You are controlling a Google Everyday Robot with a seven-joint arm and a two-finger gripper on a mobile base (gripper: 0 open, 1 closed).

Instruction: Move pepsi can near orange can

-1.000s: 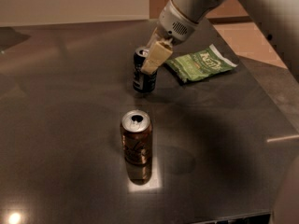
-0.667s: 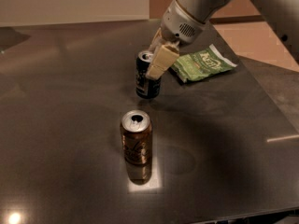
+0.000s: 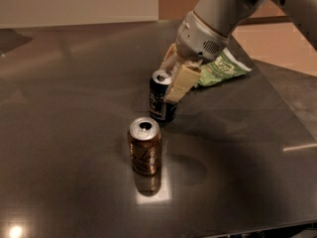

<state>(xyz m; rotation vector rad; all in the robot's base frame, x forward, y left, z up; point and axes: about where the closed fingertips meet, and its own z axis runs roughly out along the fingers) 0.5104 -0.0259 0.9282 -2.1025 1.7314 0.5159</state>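
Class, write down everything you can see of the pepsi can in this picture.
The pepsi can is small, dark navy metal with a pale logo and a silver top. It stands upright, seemingly resting on the dark table, just behind the orange can and not touching it. The claw is closed on its upper part, with one cream finger laid against its side.

Arm (image 3: 225,6) slanted down from upper right, wrist (image 3: 200,36) tilted left. My gripper (image 3: 167,82) sat low, near centre of view, pale fingers (image 3: 179,81) clamped on the pepsi can (image 3: 159,105).
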